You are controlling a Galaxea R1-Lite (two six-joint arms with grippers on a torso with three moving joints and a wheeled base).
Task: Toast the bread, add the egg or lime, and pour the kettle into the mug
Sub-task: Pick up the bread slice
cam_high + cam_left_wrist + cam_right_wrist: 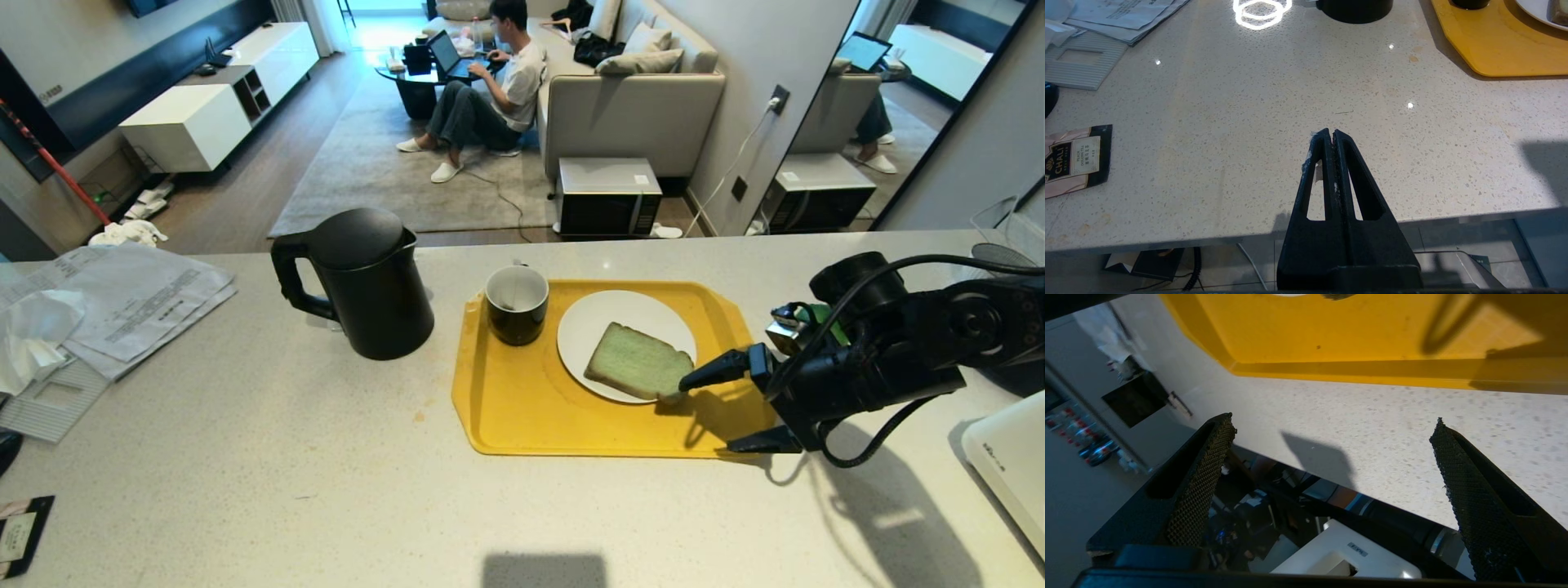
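Yellow tray (522,425) on my speckled counter (286,490), white plate (596,327) on it. Loose papers (131,302) and a ribbed grey sheet (49,404) at the counter's left end, tea sachet (1073,159) near its front edge. Beyond the counter: a seated person with a laptop (490,90), grey sofa (637,106), microwave (608,198) on the floor, white cabinet (188,122).

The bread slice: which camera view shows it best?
The head view: the whole bread lies on the white plate, with the open right gripper just beside it. The left wrist view catches only a corner of it; the right wrist view shows just a sliver of its edge.
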